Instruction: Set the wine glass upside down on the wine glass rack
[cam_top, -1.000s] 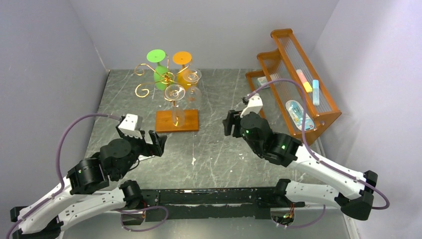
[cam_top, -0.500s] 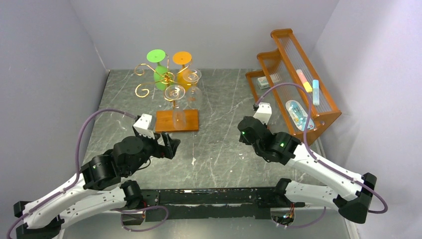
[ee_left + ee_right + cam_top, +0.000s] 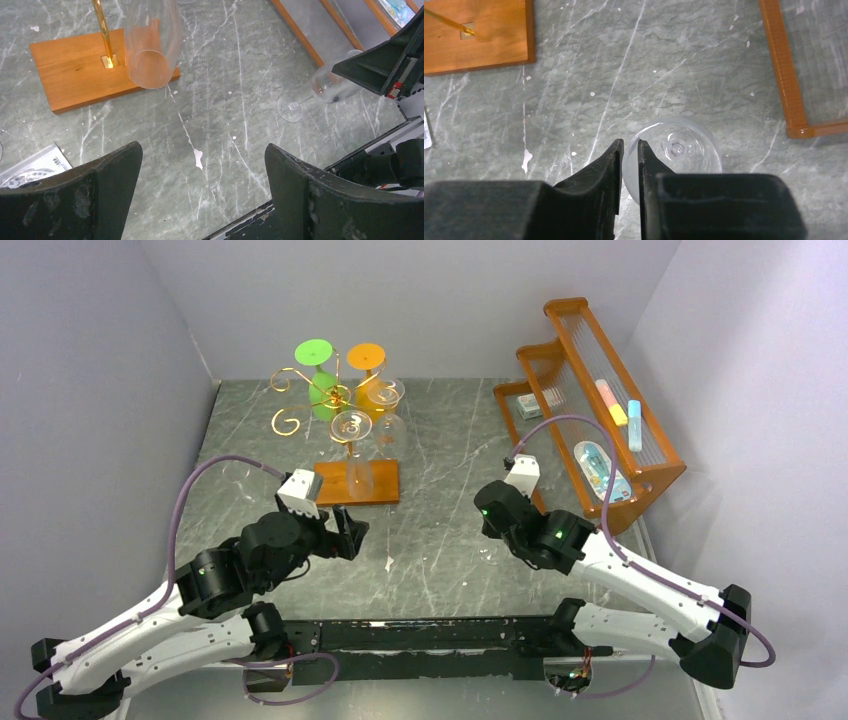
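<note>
A clear wine glass stands upright on the marble, its bowl raised and its foot flat on the table. My right gripper is shut on the bowl's rim, one finger inside and one outside. The wine glass rack is a gold scroll-wire stand on a wooden base at the back middle. Green, orange and clear glasses hang on it. My left gripper hovers open over bare marble in front of the base, holding nothing.
A large orange slatted shelf with small items stands along the right wall, close behind the right arm. A flat printed packet lies by my left gripper. Grey walls close in the left, back and right sides.
My right gripper has closed onto the glass rim and drawn slightly back to the right. The left arm has reached forward and right, toward the rack's base, still open.
</note>
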### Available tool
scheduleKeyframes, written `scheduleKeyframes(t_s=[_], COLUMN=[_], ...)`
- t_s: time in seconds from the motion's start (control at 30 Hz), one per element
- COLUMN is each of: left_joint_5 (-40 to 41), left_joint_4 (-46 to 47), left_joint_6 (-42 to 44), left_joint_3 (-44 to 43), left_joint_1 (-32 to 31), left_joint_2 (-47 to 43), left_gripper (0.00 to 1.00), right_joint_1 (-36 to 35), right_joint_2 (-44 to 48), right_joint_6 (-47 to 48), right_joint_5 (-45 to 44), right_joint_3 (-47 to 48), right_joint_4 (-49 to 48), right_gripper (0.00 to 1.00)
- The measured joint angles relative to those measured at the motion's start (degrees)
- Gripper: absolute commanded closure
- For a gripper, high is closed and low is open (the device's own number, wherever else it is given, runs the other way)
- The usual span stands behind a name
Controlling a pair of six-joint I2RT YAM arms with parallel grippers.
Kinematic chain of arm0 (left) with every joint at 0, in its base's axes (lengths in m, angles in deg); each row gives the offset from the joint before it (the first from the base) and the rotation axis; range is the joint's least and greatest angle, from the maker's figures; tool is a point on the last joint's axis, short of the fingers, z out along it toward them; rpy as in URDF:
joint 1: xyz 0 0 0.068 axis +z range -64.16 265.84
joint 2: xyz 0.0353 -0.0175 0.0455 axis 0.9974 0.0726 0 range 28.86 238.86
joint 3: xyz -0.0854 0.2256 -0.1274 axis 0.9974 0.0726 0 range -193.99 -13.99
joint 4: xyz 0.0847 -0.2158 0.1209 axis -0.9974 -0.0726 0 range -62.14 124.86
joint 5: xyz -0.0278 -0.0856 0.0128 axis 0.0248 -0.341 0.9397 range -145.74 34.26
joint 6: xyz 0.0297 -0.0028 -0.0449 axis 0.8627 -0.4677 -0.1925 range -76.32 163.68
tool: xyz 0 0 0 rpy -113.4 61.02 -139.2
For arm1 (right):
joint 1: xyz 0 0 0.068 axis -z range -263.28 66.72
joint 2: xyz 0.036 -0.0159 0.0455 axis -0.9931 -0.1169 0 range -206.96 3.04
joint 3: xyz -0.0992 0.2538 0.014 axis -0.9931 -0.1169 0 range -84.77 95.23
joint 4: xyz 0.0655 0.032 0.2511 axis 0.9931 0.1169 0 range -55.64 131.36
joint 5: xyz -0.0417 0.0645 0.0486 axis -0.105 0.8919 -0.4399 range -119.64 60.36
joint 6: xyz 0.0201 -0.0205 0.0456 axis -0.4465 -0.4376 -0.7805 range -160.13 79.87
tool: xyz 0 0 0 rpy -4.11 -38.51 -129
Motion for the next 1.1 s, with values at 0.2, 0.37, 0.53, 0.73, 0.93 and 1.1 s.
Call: scheduleKeyframes(t_s=[0.2,0.37,0.53,0.73,0.93,1.1], left_joint_5=[0.00,0.15,-1.36,-7.02,-13.51,-17.86], left_joint_4=[-0.04,-0.04,1.68,7.52,16.39,31.32], left_joint_6=[-1.44,-2.80,-1.81,-0.07,-0.61,-4.59], left_joint_3=[0.11,0.11,-1.22,-7.74,-12.04,-12.24], left_joint_1=[0.00,0.00,0.00,0.00,0.00,0.00], left_joint_2=[-0.07,-2.93,-7.91,-7.26,-2.25,2.27], left_gripper=[0.04,0.03,0.03,0.03,0.03,0.03], right_joint_1=[0.07,0.09,0.09,0.09,0.09,0.09], right_joint_2=[0.02,0.42,4.07,13.00,19.89,24.61], right_joint_6=[0.22,0.79,3.21,7.63,11.93,16.00], right_joint_5=[0.85,1.84,3.39,2.67,2.38,4.07], right_joint_3=[-0.28,-0.28,-0.28,-0.31,-2.71,-6.69], right_joint_4=[-2.32,-4.07,-8.39,-19.43,-34.40,-45.05], right_gripper=[1.00,1.00,1.00,1.00,1.00,1.00])
